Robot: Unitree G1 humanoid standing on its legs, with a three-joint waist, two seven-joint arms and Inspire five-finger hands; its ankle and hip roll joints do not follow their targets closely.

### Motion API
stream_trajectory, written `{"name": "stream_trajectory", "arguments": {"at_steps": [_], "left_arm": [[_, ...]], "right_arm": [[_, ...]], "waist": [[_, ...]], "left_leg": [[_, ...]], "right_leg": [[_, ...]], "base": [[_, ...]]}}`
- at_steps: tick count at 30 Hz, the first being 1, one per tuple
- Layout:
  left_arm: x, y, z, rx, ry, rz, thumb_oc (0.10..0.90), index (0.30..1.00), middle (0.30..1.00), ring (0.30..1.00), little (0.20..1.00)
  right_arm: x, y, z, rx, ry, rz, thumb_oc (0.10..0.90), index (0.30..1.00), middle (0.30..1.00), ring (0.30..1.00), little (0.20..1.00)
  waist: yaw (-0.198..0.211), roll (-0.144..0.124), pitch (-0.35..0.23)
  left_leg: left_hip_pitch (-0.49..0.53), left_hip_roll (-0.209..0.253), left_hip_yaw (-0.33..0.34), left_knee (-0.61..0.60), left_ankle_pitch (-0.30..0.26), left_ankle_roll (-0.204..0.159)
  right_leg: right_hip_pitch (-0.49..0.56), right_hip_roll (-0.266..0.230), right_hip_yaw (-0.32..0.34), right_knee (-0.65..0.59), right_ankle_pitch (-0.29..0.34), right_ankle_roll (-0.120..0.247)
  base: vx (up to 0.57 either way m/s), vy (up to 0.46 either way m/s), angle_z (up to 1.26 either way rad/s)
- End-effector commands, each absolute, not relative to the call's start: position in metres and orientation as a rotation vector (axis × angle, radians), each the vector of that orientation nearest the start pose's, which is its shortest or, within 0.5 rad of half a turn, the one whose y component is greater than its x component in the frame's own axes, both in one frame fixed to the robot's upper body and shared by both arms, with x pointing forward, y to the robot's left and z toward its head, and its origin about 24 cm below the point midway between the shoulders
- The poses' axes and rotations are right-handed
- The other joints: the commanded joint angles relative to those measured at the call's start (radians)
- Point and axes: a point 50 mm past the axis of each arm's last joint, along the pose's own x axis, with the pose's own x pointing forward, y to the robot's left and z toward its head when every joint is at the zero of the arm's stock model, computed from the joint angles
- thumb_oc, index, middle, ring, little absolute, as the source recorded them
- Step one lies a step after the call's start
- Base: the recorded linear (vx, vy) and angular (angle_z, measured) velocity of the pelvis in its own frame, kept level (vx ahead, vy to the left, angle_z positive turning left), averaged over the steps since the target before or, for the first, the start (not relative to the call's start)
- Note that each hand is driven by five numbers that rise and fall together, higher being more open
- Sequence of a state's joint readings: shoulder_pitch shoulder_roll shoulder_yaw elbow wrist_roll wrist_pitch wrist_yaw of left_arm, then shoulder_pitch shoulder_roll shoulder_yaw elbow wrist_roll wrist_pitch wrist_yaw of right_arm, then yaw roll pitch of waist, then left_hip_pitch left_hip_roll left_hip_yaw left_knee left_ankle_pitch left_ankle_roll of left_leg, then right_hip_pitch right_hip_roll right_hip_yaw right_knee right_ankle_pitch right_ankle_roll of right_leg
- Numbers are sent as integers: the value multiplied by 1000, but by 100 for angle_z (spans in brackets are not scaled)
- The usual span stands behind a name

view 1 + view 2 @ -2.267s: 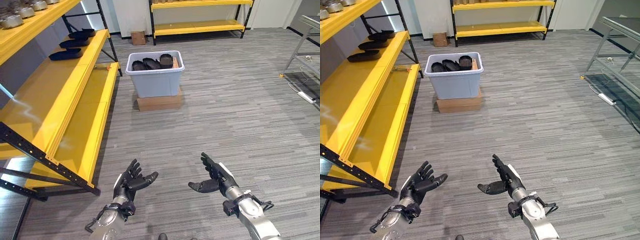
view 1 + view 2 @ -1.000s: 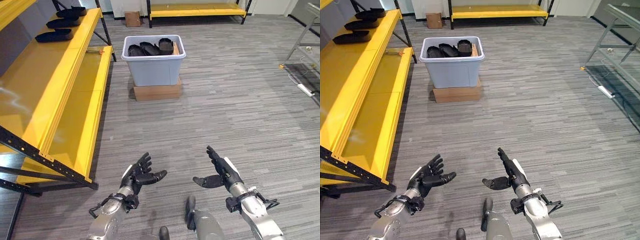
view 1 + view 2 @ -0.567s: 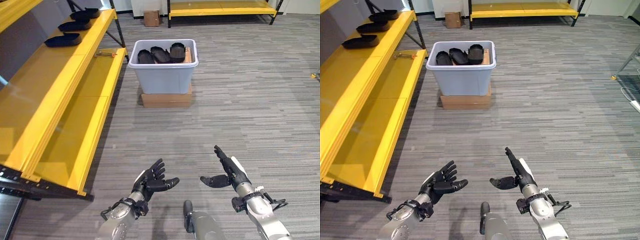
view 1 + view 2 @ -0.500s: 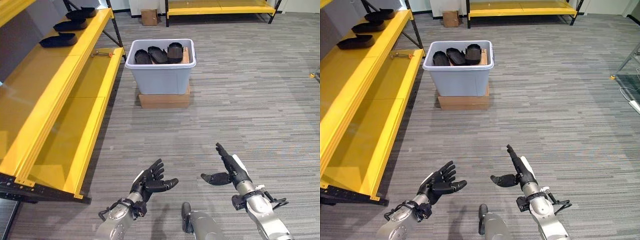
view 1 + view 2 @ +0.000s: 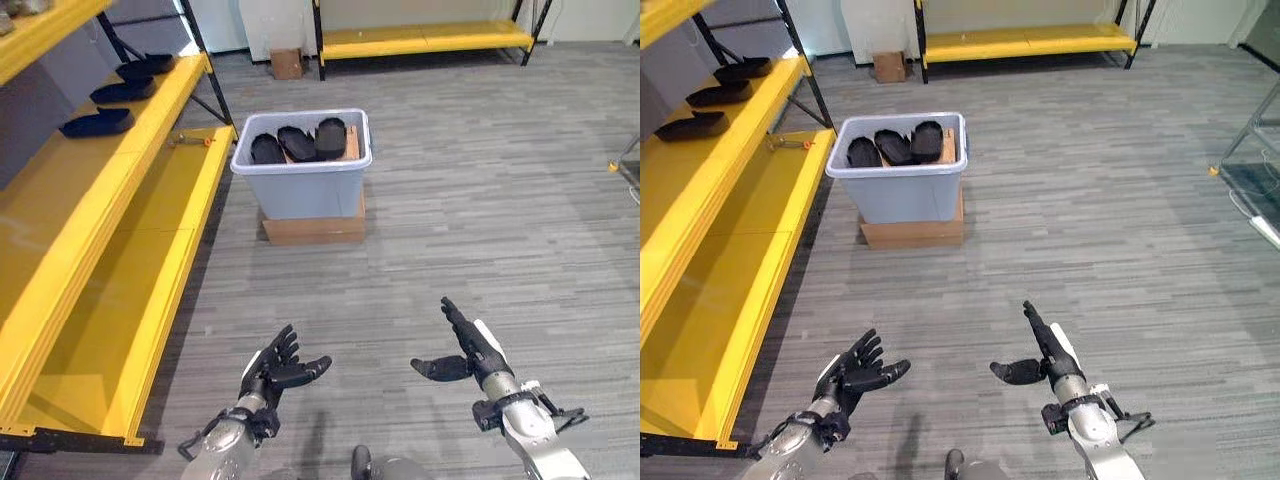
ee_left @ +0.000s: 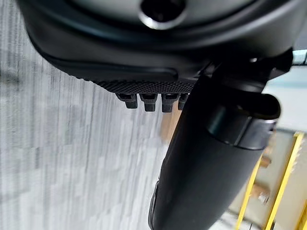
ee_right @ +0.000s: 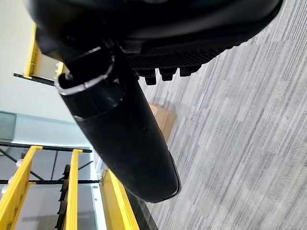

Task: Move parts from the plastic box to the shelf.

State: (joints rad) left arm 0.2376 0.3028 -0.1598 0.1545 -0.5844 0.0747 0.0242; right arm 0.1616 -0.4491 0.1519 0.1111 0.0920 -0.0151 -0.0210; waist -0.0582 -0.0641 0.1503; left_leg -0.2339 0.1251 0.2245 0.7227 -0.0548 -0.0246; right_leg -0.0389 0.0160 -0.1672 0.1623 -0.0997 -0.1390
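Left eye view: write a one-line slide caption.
Both hands, left and right, open and empty, short of the box of parts beside the shelf.

Head stereo downward; wrist close-ups.

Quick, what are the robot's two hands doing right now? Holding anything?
Left hand: open, fingers spread, holding nothing.
Right hand: open, fingers straight, holding nothing.

Bright even indoor light, glare on yellow shelf (image 5: 60,260), wrist views blurred close-up
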Motion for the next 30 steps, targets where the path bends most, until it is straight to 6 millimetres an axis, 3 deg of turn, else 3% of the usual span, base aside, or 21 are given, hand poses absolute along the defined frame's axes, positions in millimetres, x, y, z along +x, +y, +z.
{"name": "stream_trajectory", "arguments": {"at_steps": [1, 2, 3, 4, 6, 8, 11, 15, 18, 21, 22, 24, 26, 27, 30], "left_arm": [[199, 206, -15, -246, 293, 51, 900, 1000, 1000, 1000, 1000], [199, 207, -14, -244, 289, 57, 900, 1000, 1000, 1000, 1000], [199, 207, -14, -244, 289, 59, 900, 1000, 1000, 1000, 1000], [196, 211, -14, -226, 279, 62, 900, 1000, 1000, 1000, 1000], [191, 215, -14, -195, 269, 75, 900, 1000, 1000, 1000, 1000], [189, 222, -13, -159, 250, 114, 900, 1000, 1000, 1000, 1000], [195, 233, -10, -131, 235, 187, 900, 1000, 1000, 1000, 1000], [197, 234, -12, -106, 244, 193, 900, 1000, 1000, 1000, 1000], [196, 233, -14, 12, 262, 141, 900, 1000, 1000, 1000, 1000], [200, 234, -8, 124, 239, 113, 900, 1000, 1000, 1000, 1000], [202, 233, -8, 150, 233, 105, 900, 1000, 1000, 1000, 1000], [206, 230, -8, 151, 236, 91, 900, 1000, 1000, 1000, 1000], [207, 228, -10, 152, 240, 98, 900, 1000, 1000, 1000, 1000], [208, 227, -12, 140, 245, 110, 900, 1000, 1000, 1000, 1000], [211, 229, -9, 113, 230, 146, 900, 1000, 1000, 1000, 1000]], "right_arm": [[223, -226, 26, -348, 111, 86, 900, 1000, 1000, 1000, 1000], [223, -226, 25, -349, 116, 98, 900, 1000, 1000, 1000, 1000], [223, -225, 25, -350, 117, 102, 900, 1000, 1000, 1000, 1000], [221, -224, 24, -352, 118, 127, 900, 1000, 1000, 1000, 1000], [217, -220, 21, -346, 126, 157, 900, 1000, 1000, 1000, 1000], [215, -218, 19, -347, 126, 186, 900, 1000, 1000, 1000, 1000], [217, -214, 17, -335, 137, 219, 900, 1000, 1000, 1000, 1000], [214, -207, 14, -307, 141, 211, 900, 1000, 1000, 1000, 1000], [214, -202, 14, -301, 131, 206, 900, 1000, 1000, 1000, 1000], [219, -198, 20, -286, 116, 177, 900, 1000, 1000, 1000, 1000], [221, -196, 20, -283, 112, 170, 900, 1000, 1000, 1000, 1000], [225, -192, 19, -280, 111, 153, 900, 1000, 1000, 1000, 1000], [229, -188, 17, -282, 115, 146, 900, 1000, 1000, 1000, 1000], [231, -185, 15, -274, 114, 148, 900, 1000, 1000, 1000, 1000], [232, -184, 17, -282, 94, 150, 900, 1000, 1000, 1000, 1000]], "waist": [[16, 8, 5], [27, 19, 5], [32, 22, 6], [59, 34, 3], [94, 27, 5], [117, 29, 11], [119, 39, -1], [124, 27, -9], [130, 4, -20], [140, -21, -42], [142, -15, -46], [143, -6, -47], [142, 15, -42], [132, 25, -35], [103, 39, -12]], "left_leg": [[25, -26, 44, -306, 151, 19], [10, -40, 42, -440, 179, 11], [7, -47, 39, -495, 194, 8], [-22, -52, 17, -667, 259, -8], [-74, -56, -56, -794, 293, -19], [-116, -38, -92, -793, 294, -25], [-78, -15, -44, -734, 278, -19], [-59, -49, -38, -632, 234, 5], [-6, -117, -53, -645, 196, 47], [54, -174, -32, -700, 177, 95], [73, -175, -24, -715, 172, 106], [122, -191, -22, -723, 130, 126], [153, -176, 3, -733, 127, 141], [183, -175, 5, -741, 116, 143], [256, -176, -25, -763, 100, 138]], "right_leg": [[124, -24, 41, -106, 39, 92], [142, -14, 49, -110, 33, 100], [153, -12, 53, -112, 30, 103], [197, 1, 78, -118, 17, 115], [252, -1, 126, -111, -11, 125], [278, -7, 151, -83, -52, 131], [306, -36, 126, -46, -107, 149], [323, -61, 90, -11, -123, 152], [327, -83, 80, 36, -76, 174], [281, -122, 41, 198, 100, 257], [247, -136, 27, 276, 157, 279], [182, -217, -17, 477, 222, 303], [125, -226, -31, 547, 229, 286], [70, -207, -34, 562, 224, 280], [-45, -149, -66, 476, 167, 257]], "base": [[346, 220, -25], [251, 158, -28], [429, 218, -27], [452, 190, -29], [529, 200, -68], [423, 192, -77], [443, 264, -75], [368, 235, -22], [310, 266, 16], [209, 258, 17], [176, 253, -1], [207, 276, -10], [148, 197, -5], [146, 123, -8], [138, 15, -3]]}}
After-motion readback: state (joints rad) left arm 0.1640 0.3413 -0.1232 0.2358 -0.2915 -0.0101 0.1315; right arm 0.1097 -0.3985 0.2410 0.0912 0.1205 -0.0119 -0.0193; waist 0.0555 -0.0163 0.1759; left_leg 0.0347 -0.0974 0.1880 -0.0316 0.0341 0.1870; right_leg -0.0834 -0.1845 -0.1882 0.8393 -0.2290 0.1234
